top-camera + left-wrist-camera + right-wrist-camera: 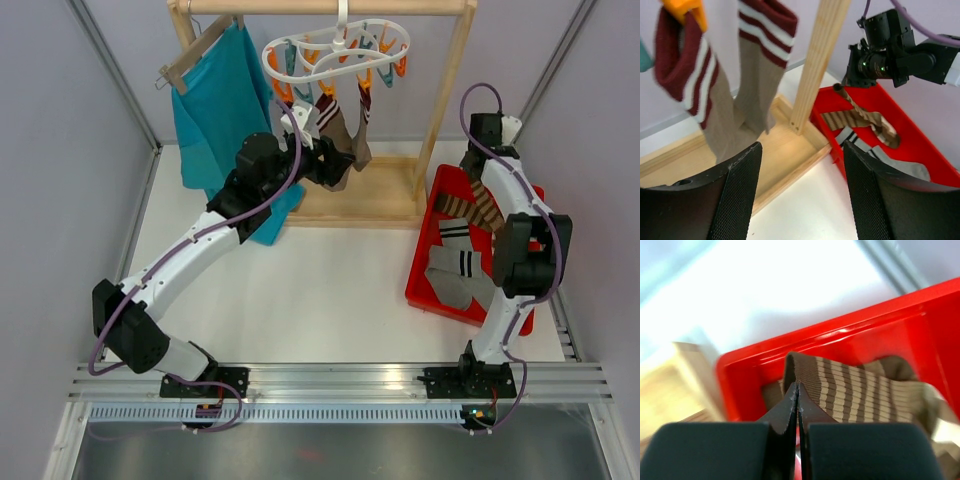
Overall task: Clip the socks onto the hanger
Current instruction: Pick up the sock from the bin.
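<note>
White table (330,290), lilac walls (60,150), socks (450,285) in red bin (428,240)

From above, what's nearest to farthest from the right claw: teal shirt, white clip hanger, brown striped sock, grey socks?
From the right gripper:
1. brown striped sock, pinched in its jaws, over the red bin.
2. grey socks, lying in that bin.
3. white clip hanger, on the rack, to the left.
4. teal shirt, far left.
</note>
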